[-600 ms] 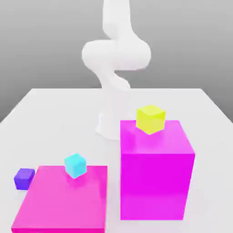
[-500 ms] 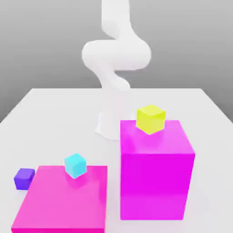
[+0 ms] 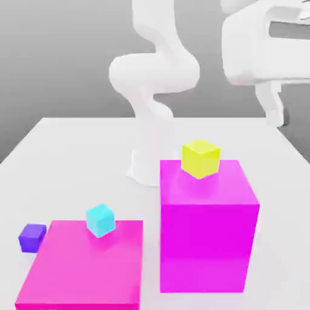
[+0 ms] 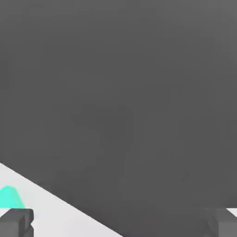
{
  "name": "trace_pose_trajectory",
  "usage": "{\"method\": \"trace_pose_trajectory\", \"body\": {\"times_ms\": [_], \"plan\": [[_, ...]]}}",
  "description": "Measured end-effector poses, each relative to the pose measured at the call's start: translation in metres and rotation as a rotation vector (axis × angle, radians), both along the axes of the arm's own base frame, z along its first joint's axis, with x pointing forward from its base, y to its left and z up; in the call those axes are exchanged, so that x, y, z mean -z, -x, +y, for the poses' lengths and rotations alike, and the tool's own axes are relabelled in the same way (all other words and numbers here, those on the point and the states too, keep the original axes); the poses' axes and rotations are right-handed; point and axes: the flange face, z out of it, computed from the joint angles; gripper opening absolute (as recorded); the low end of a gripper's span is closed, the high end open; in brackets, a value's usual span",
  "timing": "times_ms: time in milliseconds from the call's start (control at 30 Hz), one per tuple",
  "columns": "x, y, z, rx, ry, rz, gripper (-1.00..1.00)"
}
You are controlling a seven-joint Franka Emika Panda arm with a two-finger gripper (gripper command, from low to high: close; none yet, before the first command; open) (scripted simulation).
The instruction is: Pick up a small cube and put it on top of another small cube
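The yellow cube (image 3: 200,158) sits on the far edge of a tall magenta block (image 3: 209,242). My white hand hangs high at the exterior view's upper right, well above and to the right of that cube, with the gripper (image 3: 278,116) pointing down. In the hand view the two grey fingertips (image 4: 16,222) stand far apart with nothing between them, so the gripper (image 4: 118,225) is open. A corner of the teal small cube (image 4: 9,196) shows on the white table (image 4: 55,215) close to one fingertip.
A flat magenta block (image 3: 85,266) at the exterior view's lower left carries a small sky-blue cube (image 3: 100,219). A tiny purple cube (image 3: 31,237) lies on the table (image 3: 60,163) beside it. The arm's base (image 3: 145,163) stands behind the blocks.
My hand has swung into the exterior view at the upper right, where only grey background showed before. The cubes and blocks have not moved.
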Motion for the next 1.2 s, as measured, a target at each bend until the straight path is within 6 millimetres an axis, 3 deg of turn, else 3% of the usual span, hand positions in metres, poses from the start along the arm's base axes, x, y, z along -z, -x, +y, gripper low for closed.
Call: {"method": "trace_pose_trajectory", "body": {"times_ms": [233, 467, 600, 633, 867, 1000, 1200], "plan": [[0.117, -0.005, 0.072, -0.201, 0.082, 0.135, 0.00], [0.242, 0.024, 0.137, -0.410, 0.165, 0.268, 0.00], [0.310, 0.031, 0.147, -0.445, 0.179, 0.290, 0.00], [0.322, 0.031, 0.147, -0.447, 0.179, 0.291, -1.00], [0.324, 0.032, 0.147, -0.448, 0.179, 0.292, -1.00], [0.270, 0.032, 0.145, -0.446, 0.179, 0.293, -1.00], [0.192, 0.034, 0.102, -0.376, 0.176, 0.295, -1.00]]}}
